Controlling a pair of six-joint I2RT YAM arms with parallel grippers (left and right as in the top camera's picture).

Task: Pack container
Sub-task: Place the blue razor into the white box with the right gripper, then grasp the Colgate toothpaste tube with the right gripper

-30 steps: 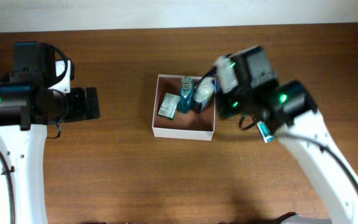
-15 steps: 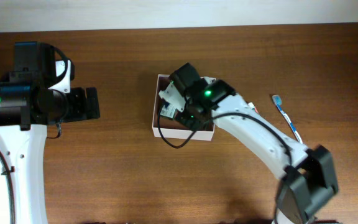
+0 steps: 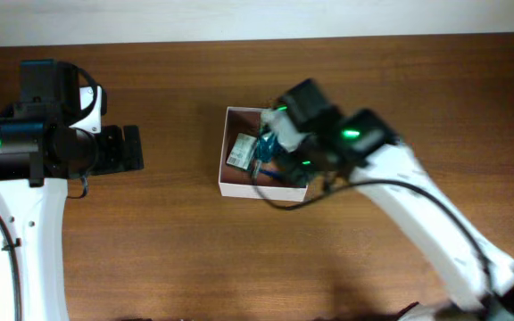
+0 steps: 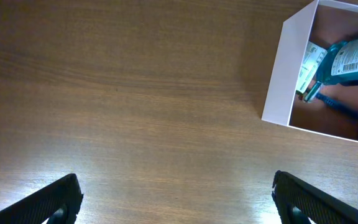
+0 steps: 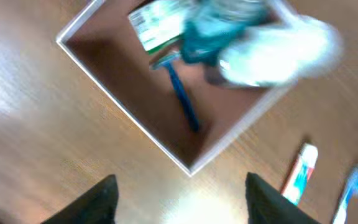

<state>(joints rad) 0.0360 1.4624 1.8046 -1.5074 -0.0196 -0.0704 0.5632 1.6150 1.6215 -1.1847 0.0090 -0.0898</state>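
Right wrist view blurred throughout. My right pincer (image 5: 182,193) shows only two dark finger ends, cut by the bottom edge. In the container (image 5: 123,112) the blue bottle (image 5: 213,28), green-white packet (image 5: 157,22) and a white item (image 5: 278,53) smear together; print unreadable. The toothbrush (image 5: 352,186) is cut by the bottom edge.

Overhead: my right arm (image 3: 418,196) covers the container's right wall and upper right corner, and the right pincer under it cannot be made out. The arm runs off the lower right corner.

Left wrist view: the container and bottle are cut by the right edge. My left pincer (image 4: 176,190) shows finger ends only, at the bottom edge
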